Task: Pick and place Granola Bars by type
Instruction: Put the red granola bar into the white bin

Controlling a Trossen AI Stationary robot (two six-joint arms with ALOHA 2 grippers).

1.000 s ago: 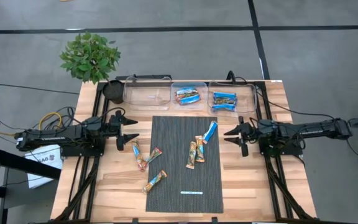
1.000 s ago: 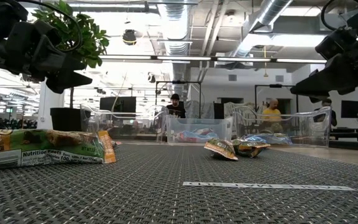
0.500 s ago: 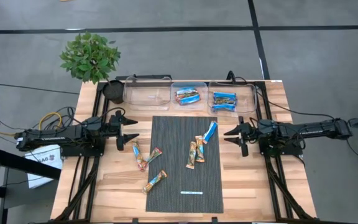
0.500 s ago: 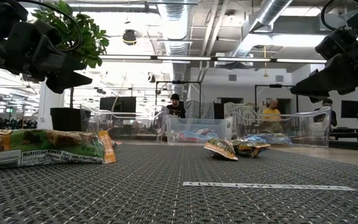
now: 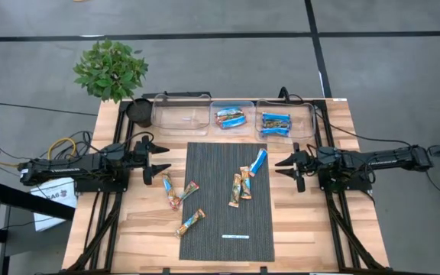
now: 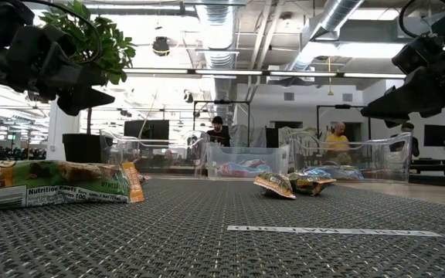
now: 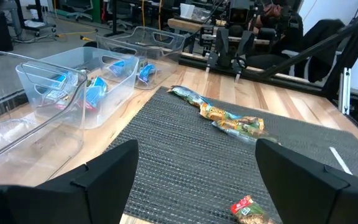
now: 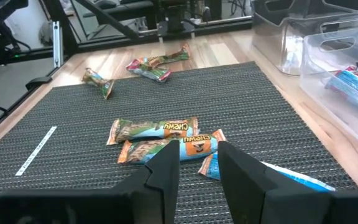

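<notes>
you're between picks: six granola bars (image 5: 241, 183) lie on or beside the mat (image 5: 228, 229). left gripper (image 5: 161, 161) fingers wide, right gripper (image 5: 285, 166) fingers narrowly parted, both empty. reach for one next.

two matte black arms, pointed black fingers (image 5: 157, 156); yellow cable loop at left base.

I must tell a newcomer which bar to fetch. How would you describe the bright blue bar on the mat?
Find the dark ribbed mat mid-table. Near its far right corner lies a bright blue bar, angled. Its neighbours are tan-orange; it alone is plain blue.
</notes>
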